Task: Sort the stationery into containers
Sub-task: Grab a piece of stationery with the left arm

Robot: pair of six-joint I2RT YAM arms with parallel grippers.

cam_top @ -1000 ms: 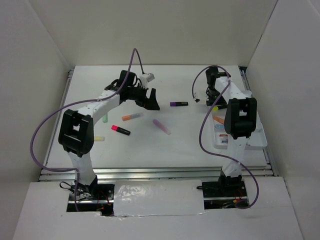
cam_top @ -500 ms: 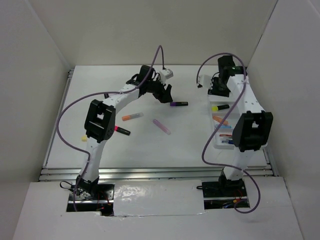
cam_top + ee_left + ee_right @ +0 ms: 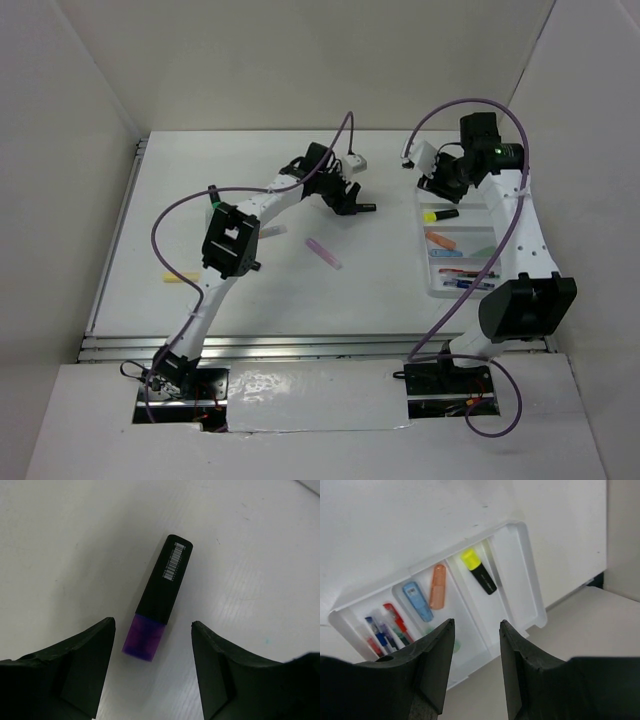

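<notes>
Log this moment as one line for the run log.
left tool open, straddling purple highlighter on table | right tool open, empty, above tray | tray holds yellow highlighter

Black-bodied purple-capped highlighter [image 3: 159,597] (white barcode [image 3: 173,562]); white tray [image 3: 518,580]; yellow-capped highlighter [image 3: 480,573], black body.

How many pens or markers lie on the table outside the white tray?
At least 4 in plain sight: a purple-capped highlighter inside the open left gripper, a lilac marker near the middle, an orange marker beside the left arm, and a yellow marker far left. The left arm may hide more.
</notes>
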